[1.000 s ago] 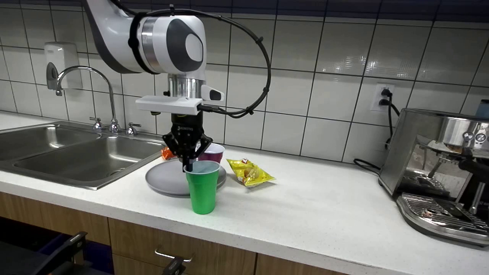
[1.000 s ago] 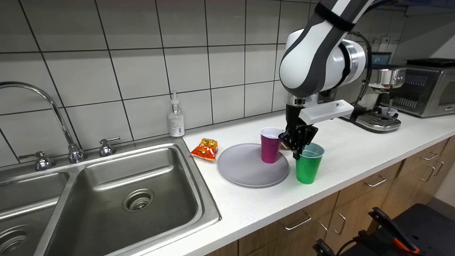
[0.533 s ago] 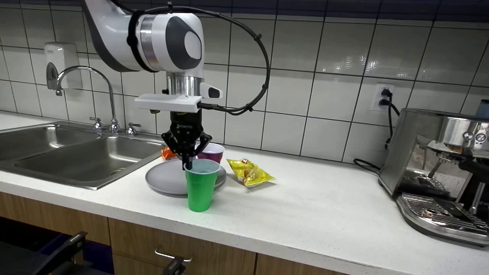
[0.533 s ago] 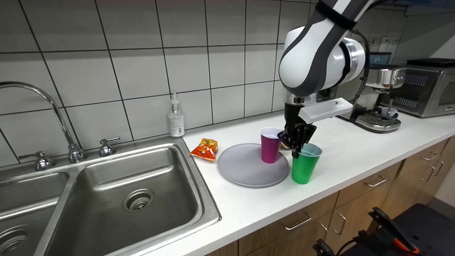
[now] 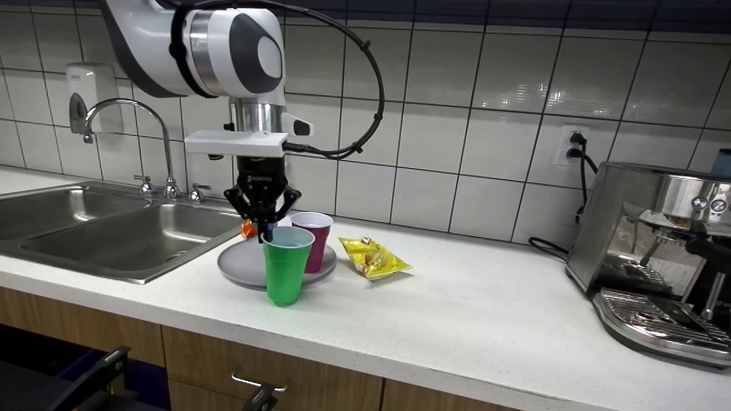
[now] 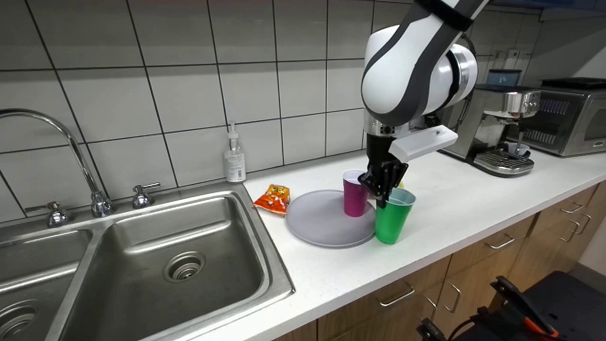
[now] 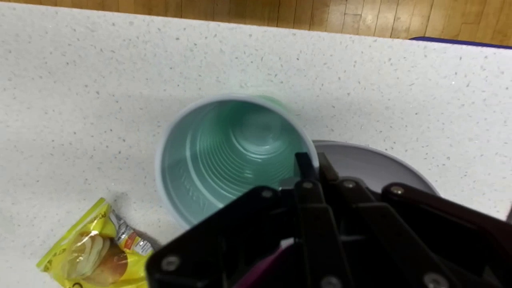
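A green plastic cup [image 5: 285, 268], white inside its rim, stands at the front edge of the grey plate [image 5: 243, 267], leaning slightly in an exterior view [image 6: 393, 220]. My gripper [image 7: 314, 162] is shut on the cup's rim, one finger inside the wall and the other outside over the plate side. From above, I look into the green cup [image 7: 208, 156]; nothing is seen inside it but the finger. A purple cup [image 6: 354, 199] stands upright on the plate [image 6: 315, 220], just behind the gripper. Whether the green cup's base touches the counter I cannot tell.
A yellow snack bag [image 5: 374, 260] lies to the right of the plate. An orange bag [image 6: 273, 200] lies between plate and steel sink [image 6: 189, 251]. A soap bottle [image 6: 235, 161] stands by the wall, and a coffee machine [image 5: 657, 245] farther along the counter.
My gripper has carried the green cup leftward and back in both exterior views, up against the plate. The plate with the purple cup has shifted slightly the same way.
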Robot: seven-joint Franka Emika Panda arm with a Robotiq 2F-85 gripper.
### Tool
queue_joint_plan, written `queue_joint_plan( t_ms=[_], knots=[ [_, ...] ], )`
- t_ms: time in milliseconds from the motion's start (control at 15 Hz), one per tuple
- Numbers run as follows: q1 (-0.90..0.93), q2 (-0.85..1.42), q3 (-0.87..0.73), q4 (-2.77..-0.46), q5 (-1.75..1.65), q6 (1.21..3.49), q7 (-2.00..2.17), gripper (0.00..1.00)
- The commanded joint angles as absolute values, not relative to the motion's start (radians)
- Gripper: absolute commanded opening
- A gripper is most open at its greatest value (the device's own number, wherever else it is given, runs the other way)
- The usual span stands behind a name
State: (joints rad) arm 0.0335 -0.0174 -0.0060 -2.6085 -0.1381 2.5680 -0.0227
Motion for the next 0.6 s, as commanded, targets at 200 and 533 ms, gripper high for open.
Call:
queue_joint_plan(
  t_ms=[200,533],
  knots=[
    [0.064,-0.074,0.036,-2.623,-0.116,2.547,-0.095,0.01],
    [0.078,-0.068,0.043,-2.614,-0.098,2.549,-0.132,0.01]
  ],
)
